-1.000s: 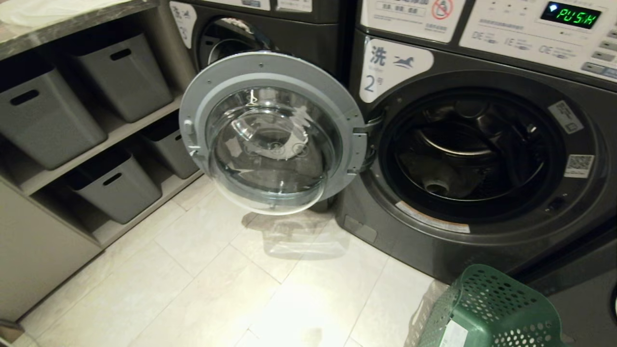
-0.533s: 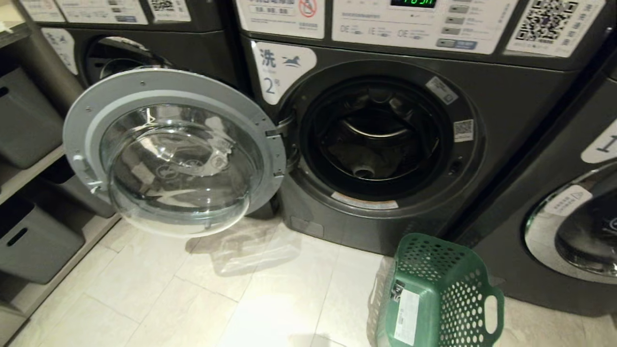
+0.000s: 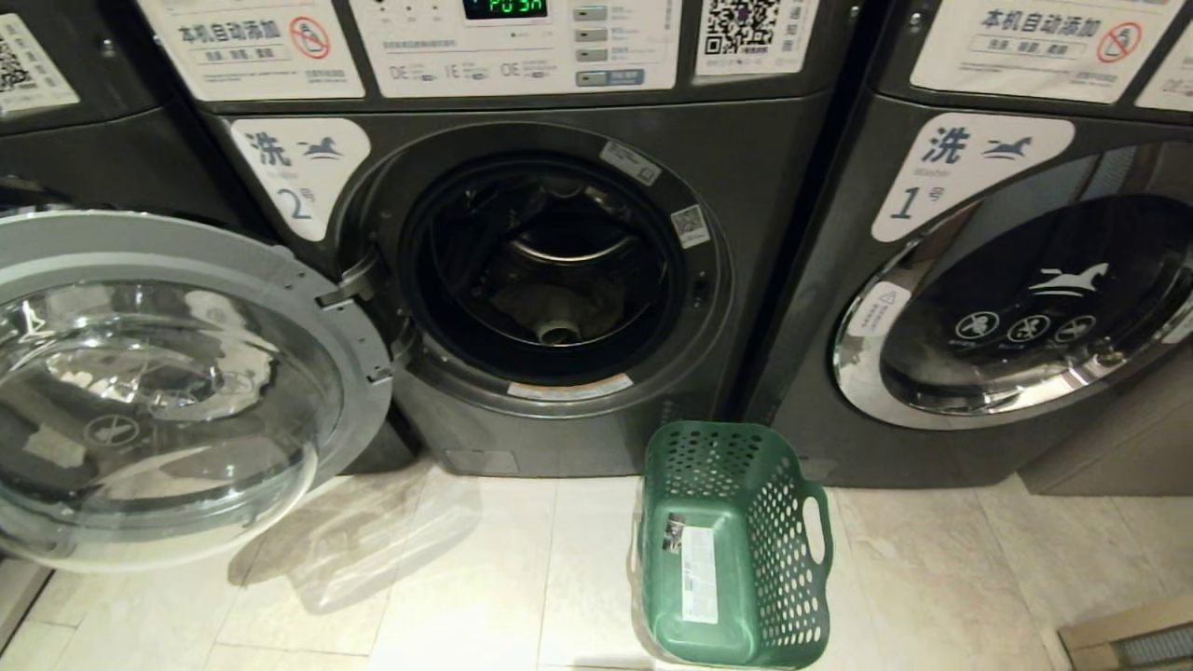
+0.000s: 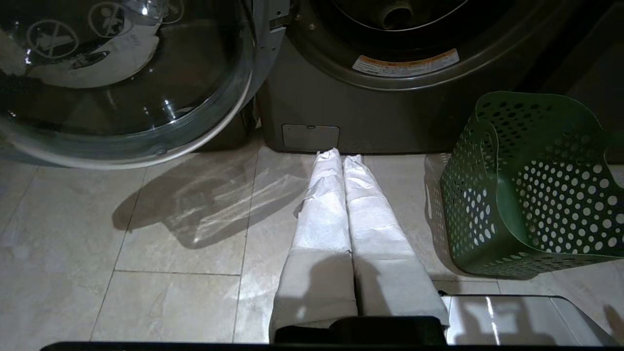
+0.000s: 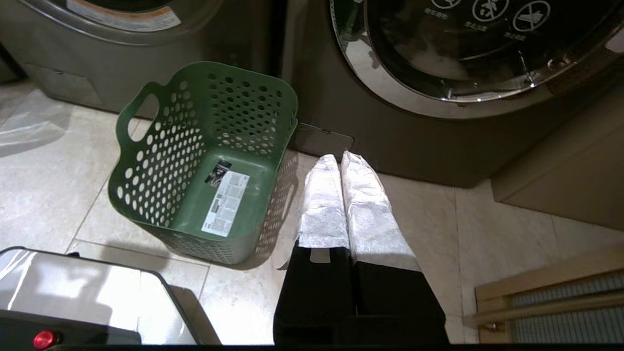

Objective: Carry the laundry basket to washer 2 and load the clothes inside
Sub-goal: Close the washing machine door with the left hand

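The laundry basket (image 3: 736, 545) stands upright on the pale tiled floor (image 3: 466, 596), just in front of the narrow seam between washer 2 (image 3: 522, 280) and the washer labelled 1 (image 3: 1007, 298). Nothing lies in the basket but a white sticker on its bottom. Measured from the basket, washer 2 rises just behind and to the robot's left, its round opening uncovered and the dark drum showing inside; low in that drum lies a dull grey-beige heap that may be the clothes (image 3: 550, 303), though it is too dim to be sure. The washer's glass door (image 3: 158, 391) is swung fully open, hanging well to the left of the basket, above the tiles. Behind and to the right of the basket, the washer labelled 1 has its chrome-rimmed door shut. The left gripper (image 4: 340, 155) hangs low over the floor to the basket's left, its white-wrapped fingers pressed together and holding nothing, pointed at the base of washer 2. The right gripper (image 5: 340, 157) hangs just to the basket's right, fingers likewise pressed together and empty, pointed at the foot of the washer labelled 1.
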{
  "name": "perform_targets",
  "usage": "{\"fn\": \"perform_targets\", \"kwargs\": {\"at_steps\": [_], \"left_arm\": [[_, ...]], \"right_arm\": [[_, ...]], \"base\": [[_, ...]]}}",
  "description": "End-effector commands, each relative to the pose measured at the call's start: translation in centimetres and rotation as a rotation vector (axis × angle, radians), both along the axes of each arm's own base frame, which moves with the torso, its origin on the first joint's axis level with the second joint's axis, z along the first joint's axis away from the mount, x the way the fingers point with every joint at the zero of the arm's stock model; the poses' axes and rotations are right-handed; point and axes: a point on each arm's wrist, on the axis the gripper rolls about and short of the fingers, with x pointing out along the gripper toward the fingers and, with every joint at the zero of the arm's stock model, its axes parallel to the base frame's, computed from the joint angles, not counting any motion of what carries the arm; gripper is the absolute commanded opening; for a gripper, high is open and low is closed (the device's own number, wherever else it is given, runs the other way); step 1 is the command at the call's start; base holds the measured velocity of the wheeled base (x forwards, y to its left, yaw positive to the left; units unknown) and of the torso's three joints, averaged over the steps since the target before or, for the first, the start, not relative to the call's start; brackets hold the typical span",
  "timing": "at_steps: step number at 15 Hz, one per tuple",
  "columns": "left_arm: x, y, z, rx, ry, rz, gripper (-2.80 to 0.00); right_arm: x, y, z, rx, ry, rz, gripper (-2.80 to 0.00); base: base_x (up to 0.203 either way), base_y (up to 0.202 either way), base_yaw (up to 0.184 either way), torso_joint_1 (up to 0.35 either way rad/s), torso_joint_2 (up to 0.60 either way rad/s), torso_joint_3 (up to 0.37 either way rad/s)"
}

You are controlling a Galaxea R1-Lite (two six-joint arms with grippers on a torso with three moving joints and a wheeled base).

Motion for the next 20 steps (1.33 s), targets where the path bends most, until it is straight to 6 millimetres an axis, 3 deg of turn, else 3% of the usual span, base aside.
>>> {"fn": "perform_targets", "kwargs": {"at_steps": [1,20], "left_arm": [[0.01,0.0,-0.04,0.0,0.002,0.0,-2.8],[0.01,-0.01,-0.06,0.021,0.003,-0.004,-2.8]], "right_arm": [[0.01,0.0,0.0,0.0,0.001,-0.002,-2.8],[0.01,0.01,0.04,-0.009,-0.002,0.006,-2.8]], "base": [[0.001,0.004,-0.076,0.002,0.0,0.007],[0.0,0.0,0.0,0.0,0.0,0.0]]}}
